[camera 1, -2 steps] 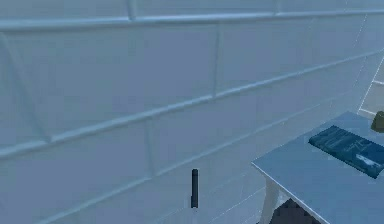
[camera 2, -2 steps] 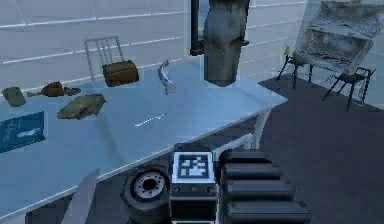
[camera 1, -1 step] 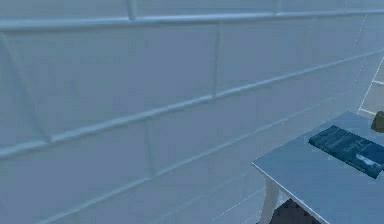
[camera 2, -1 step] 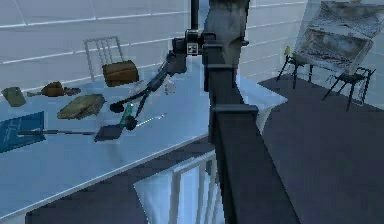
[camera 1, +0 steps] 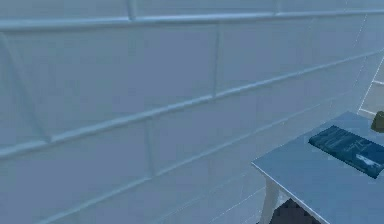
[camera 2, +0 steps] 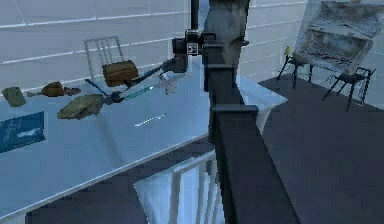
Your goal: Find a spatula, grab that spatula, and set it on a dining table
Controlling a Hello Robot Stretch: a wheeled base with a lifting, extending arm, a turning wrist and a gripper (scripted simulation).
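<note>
Pale blue-grey rectangular table [camera 2: 70, 165]: dark square arm bar [camera 2: 235, 140] reaches across. Dark blue flat book [camera 2: 20, 131], left end: print unreadable. Slim teal-shafted utensil [camera 2: 135, 94], probable spatula, toward far edge, at dark two-finger gripper [camera 2: 150, 82]; I cannot tell whether it holds anything. Plan: lift straight, confirm clearance before driving.

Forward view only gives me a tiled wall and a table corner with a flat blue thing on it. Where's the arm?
Observer: The arm reaches out across the table; its end effector shows against the tabletop, near a brown boxy thing.
Operator: Holding anything?
Observer: Can't tell; a thin teal thing shows right by it.
</note>
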